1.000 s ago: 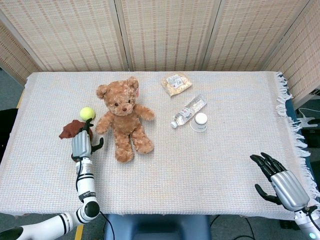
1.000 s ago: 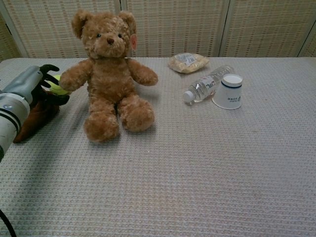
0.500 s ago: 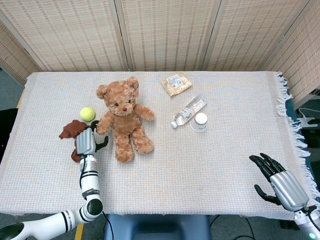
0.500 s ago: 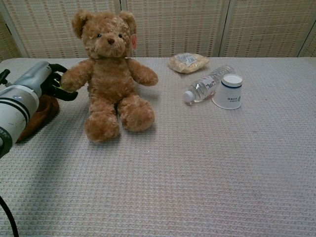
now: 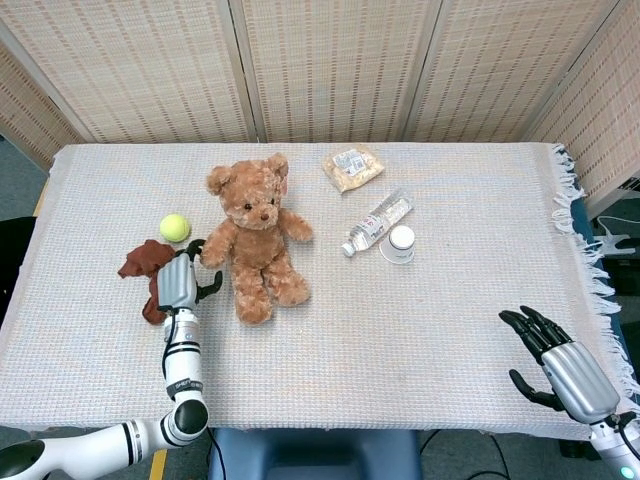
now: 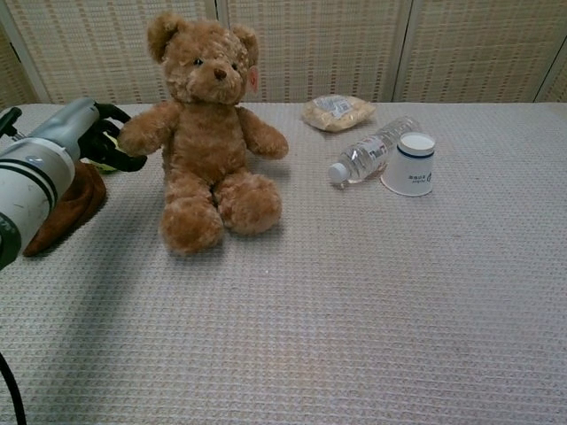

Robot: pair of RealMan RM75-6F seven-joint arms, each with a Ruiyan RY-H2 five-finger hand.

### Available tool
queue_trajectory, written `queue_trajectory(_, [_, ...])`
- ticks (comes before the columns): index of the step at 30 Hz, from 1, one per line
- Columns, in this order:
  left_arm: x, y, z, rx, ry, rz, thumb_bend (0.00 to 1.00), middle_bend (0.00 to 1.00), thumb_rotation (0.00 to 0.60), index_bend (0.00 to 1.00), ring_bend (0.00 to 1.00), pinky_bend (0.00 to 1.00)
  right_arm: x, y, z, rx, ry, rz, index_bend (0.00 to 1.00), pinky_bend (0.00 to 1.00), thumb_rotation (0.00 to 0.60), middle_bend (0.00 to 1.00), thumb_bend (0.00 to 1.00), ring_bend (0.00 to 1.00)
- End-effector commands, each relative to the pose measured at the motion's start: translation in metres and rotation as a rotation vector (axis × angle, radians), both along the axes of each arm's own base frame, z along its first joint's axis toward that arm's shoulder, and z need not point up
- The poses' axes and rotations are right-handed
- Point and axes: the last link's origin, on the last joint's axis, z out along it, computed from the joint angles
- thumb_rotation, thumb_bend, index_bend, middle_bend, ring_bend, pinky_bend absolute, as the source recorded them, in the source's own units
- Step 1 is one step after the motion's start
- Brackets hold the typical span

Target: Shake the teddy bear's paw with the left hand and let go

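Observation:
The brown teddy bear [image 5: 255,240] [image 6: 208,150] sits left of the table's middle, leaning slightly. My left hand [image 5: 180,282] [image 6: 71,142] is at the paw [image 5: 213,254] [image 6: 142,137] on the left side of both views. Its dark fingers close over the top of the paw and its thumb curls beneath, so it holds the paw. My right hand [image 5: 555,360] hovers off the table's front right corner with fingers spread and nothing in it. It shows only in the head view.
A tennis ball [image 5: 174,227] and a crumpled brown cloth [image 5: 145,260] [image 6: 62,208] lie just left of my left hand. A lying water bottle [image 5: 378,222] [image 6: 372,152], a white cup [image 5: 401,242] [image 6: 409,164] and a snack bag [image 5: 353,166] [image 6: 337,112] sit right of the bear.
My left hand moved right from beside the cloth to the bear's paw and closed around it. The bear shifted right and tilted. The right hand stayed put.

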Motion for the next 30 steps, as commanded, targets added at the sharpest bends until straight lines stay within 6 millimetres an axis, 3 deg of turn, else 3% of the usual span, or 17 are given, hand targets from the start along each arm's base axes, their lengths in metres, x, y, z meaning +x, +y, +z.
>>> queue_trajectory(1, [-0.002,0.003,-0.003,0.028,0.006,0.025,0.33,0.41,0.600,0.33,0.30,0.33,0.000,0.000,0.000,0.002,0.003,-0.002,0.00,0.16,0.600,0.08,0.31,0.00])
queue_trajectory(11, [-0.010,0.010,-0.005,0.119,0.031,0.041,0.34,0.54,0.600,0.46,0.43,0.35,-0.002,-0.003,-0.004,0.013,0.018,-0.015,0.00,0.16,0.600,0.08,0.31,0.00])
queue_trajectory(18, [-0.010,0.010,-0.003,0.202,0.014,-0.017,0.34,0.55,0.600,0.46,0.43,0.35,-0.002,-0.003,-0.005,0.018,0.022,-0.019,0.00,0.16,0.600,0.08,0.31,0.00])
queue_trajectory(25, [-0.019,0.009,-0.013,0.093,0.029,0.057,0.34,0.55,0.600,0.47,0.43,0.36,-0.002,-0.003,-0.006,0.019,0.023,-0.020,0.00,0.16,0.600,0.08,0.31,0.00])
queue_trajectory(30, [-0.013,0.010,-0.007,0.187,-0.005,-0.017,0.34,0.54,0.600,0.47,0.43,0.36,-0.003,-0.003,-0.006,0.019,0.023,-0.022,0.00,0.16,0.600,0.08,0.31,0.00])
